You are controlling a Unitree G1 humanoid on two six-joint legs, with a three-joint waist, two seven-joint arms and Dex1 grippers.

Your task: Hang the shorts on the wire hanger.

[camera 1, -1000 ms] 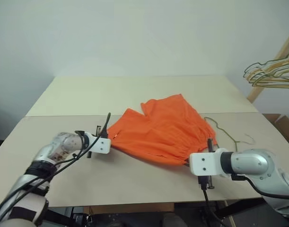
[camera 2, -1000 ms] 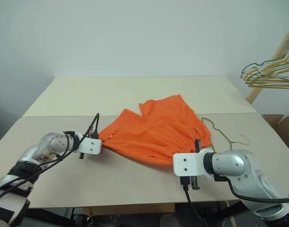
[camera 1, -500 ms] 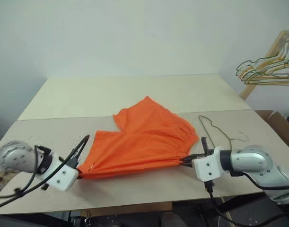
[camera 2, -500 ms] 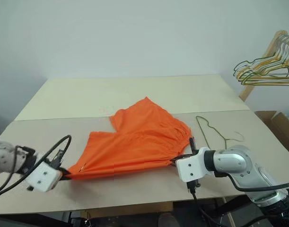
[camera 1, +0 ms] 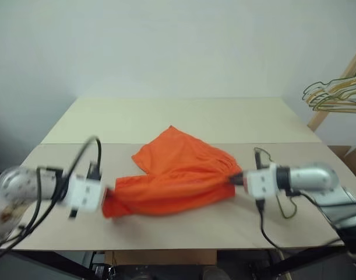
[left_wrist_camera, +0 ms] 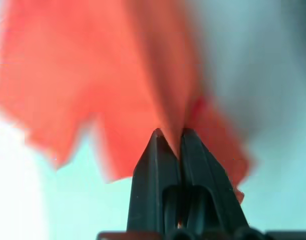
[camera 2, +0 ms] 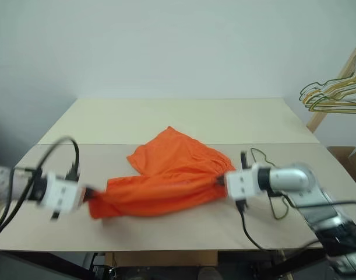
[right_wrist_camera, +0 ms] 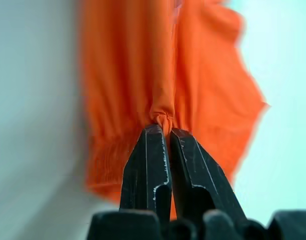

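Pale wall rises behind a beige table [camera 1: 183,119] whose top is split by a seam running side to side. Across the near half, the shorts [camera 1: 172,181] are stretched between the two grippers, sagging a little in the middle and rumpled into long folds, with one leg lying flat on the tabletop toward the far side. At one end, the left gripper [left_wrist_camera: 169,139] has its black fingers pressed together on a thin fold of orange cloth, which rises straight out from between the tips in the left wrist view; in the head views that end of the cloth sits bunched right against the gripper at the table's left. At the other end, the right gripper [right_wrist_camera: 163,131] pinches a small gathered knot of fabric, and the gathered waistband shows just beyond its fingertips in the right wrist view. So the cloth lies directly between the two, touching and held by both. Just behind and to the right of the right gripper, the hanger [camera 1: 265,158] lies on the table, mostly hidden by the arm, near the shorts' right end; whether the wire touches the cloth cannot be told. Off the table at the far right, a bunch of green and yellow hangers [camera 1: 335,93] hangs from a wooden rack [camera 1: 335,87].
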